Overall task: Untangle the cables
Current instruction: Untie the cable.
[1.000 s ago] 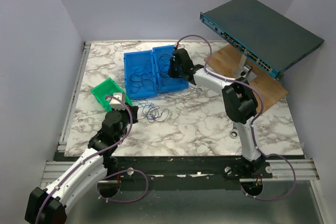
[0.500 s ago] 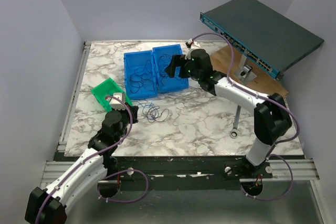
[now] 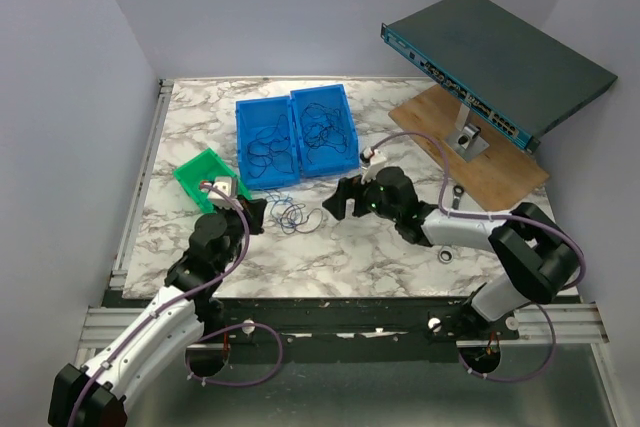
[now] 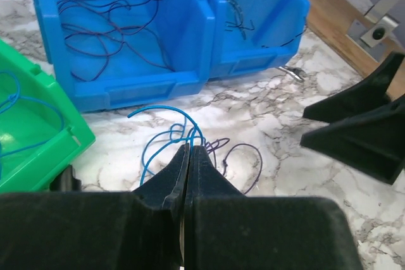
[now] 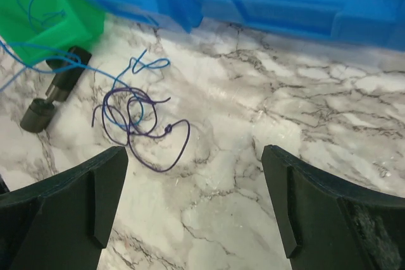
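Left gripper (image 4: 188, 150) clenches one blue cable (image 4: 158, 108); right gripper (image 5: 196, 184), spread open near the cables (image 5: 136, 118), risks pinching several strands and tightening the knot.

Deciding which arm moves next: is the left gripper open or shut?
Shut. In the left wrist view the left gripper has its fingers pressed together, no gap, pinching a blue cable at the tips.

No readable text, labels, brands or numbers on anything in view.
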`<state>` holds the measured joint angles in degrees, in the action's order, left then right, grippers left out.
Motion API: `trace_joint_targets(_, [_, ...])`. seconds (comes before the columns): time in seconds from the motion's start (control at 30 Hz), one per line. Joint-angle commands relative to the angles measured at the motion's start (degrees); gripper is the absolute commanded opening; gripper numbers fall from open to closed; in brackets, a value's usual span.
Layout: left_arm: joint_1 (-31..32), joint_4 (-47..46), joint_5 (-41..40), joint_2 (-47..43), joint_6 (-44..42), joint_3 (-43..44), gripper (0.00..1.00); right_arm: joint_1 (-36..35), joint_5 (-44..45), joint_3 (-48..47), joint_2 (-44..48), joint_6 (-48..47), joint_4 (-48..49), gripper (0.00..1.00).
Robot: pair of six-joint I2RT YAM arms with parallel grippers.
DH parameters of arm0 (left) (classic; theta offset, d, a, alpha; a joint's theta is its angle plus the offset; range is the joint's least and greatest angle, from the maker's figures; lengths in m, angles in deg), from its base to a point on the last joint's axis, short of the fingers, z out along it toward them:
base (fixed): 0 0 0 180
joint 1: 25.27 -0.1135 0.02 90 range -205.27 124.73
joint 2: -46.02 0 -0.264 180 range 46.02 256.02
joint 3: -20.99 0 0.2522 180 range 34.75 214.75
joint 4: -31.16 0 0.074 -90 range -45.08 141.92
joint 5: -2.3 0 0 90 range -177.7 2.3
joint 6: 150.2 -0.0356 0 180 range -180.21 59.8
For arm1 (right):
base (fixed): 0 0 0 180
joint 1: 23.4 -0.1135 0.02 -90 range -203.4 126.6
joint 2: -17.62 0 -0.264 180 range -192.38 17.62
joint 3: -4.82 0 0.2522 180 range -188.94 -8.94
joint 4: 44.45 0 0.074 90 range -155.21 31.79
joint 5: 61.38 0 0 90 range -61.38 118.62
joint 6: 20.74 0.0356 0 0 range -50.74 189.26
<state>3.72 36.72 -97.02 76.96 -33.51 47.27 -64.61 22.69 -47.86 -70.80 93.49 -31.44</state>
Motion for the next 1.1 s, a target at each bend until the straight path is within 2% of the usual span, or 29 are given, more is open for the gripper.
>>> trace_joint_targets(0.0, [0.3,-5.6,7.3,-1.0,-1.9,-0.9,0.0,-2.2,-0.2,5.3,1.2,-2.0,14.7,0.95])
trace_joint_targets(0.2, [0.5,-8.4,13.8,-1.3,-2.9,-1.1,0.0,-5.3,-0.2,8.8,-2.9,-1.8,24.7,0.93])
trace_joint_targets(0.43, [0.5,-13.5,21.3,-3.7,-3.2,-3.2,0.0,-8.4,1.9,9.1,-4.4,-3.7,27.8,0.92])
trace_joint_targets(0.57, [0.5,-14.6,21.9,-5.5,-3.1,-4.3,0.0,-8.4,0.2,10.7,-4.3,-3.5,31.8,0.92])
trace_joint_targets(0.67, [0.5,-14.6,21.0,-6.5,-2.9,-4.8,0.0,-8.5,-4.4,10.9,-5.1,-3.4,34.2,0.88])
trace_joint_targets(0.83, [0.5,-15.6,22.9,-6.6,-2.8,-4.9,0.0,-8.6,-2.4,7.3,-7.7,-3.5,28.6,0.85])
trace_joint_targets(1.07, [0.5,-15.6,21.9,-8.0,-2.6,-5.5,0.0,-8.7,-2.0,4.7,-10.9,-2.9,27.0,0.72])
